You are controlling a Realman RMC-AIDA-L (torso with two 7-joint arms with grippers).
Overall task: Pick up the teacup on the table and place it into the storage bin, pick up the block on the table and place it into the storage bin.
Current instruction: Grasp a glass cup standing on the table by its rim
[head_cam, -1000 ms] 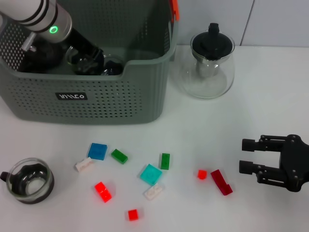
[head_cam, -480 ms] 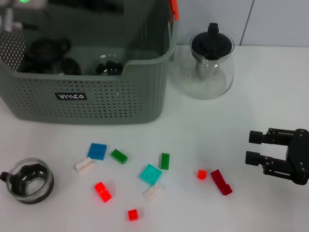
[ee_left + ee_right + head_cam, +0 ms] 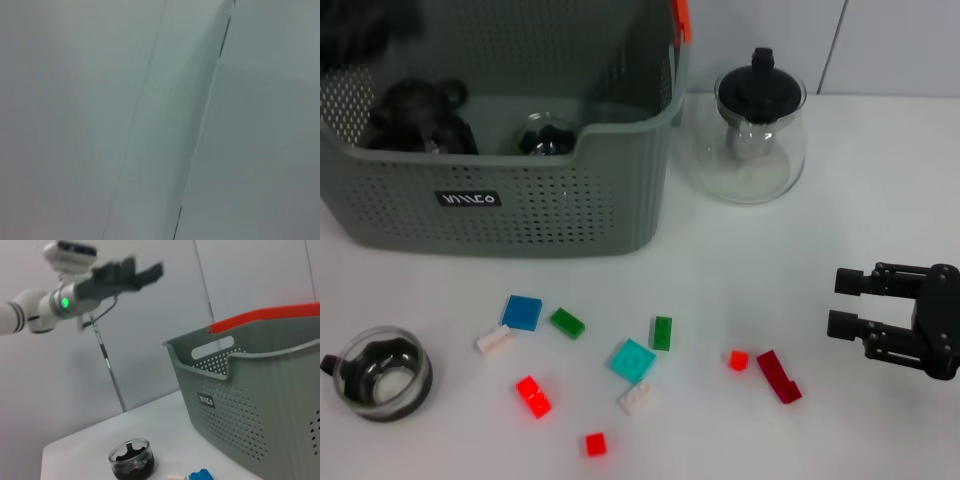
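Two black fingers of the right gripper (image 3: 845,303) stand spread apart with nothing between them, pointing toward the scattered blocks; the gripper hovers over the white table (image 3: 820,220) near its right edge, just beside a dark red block (image 3: 778,377) and a small red cube (image 3: 738,360) but touching neither. The left gripper (image 3: 131,275) shows best in the right wrist view, raised high in the air well above the table on its white arm with a green light; its dark fingers look splayed and empty. The left wrist view shows only a plain grey-white wall.

The storage bin (image 3: 520,205), a grey-green perforated basket with a black label and an orange tab on its rim, stands at the far left of the table. Inside it lie dark glass pieces: a black-lidded vessel (image 3: 415,115) at the left and a clear glass cup with a dark insert (image 3: 545,137) toward the middle.

One teacup (image 3: 380,372), clear glass with a dark insert, sits upright on the table near the front left edge, well apart from the bin. Between it and the right gripper lie the loose blocks: a blue square (image 3: 522,312), a green brick (image 3: 567,322), a white brick (image 3: 494,339), a red brick (image 3: 533,396), a teal square (image 3: 633,359), another green brick (image 3: 662,332), a second white brick (image 3: 638,398) and a small red brick (image 3: 595,443).

Just beside the bin's right wall stands a glass teapot (image 3: 757,135) with a black lid.
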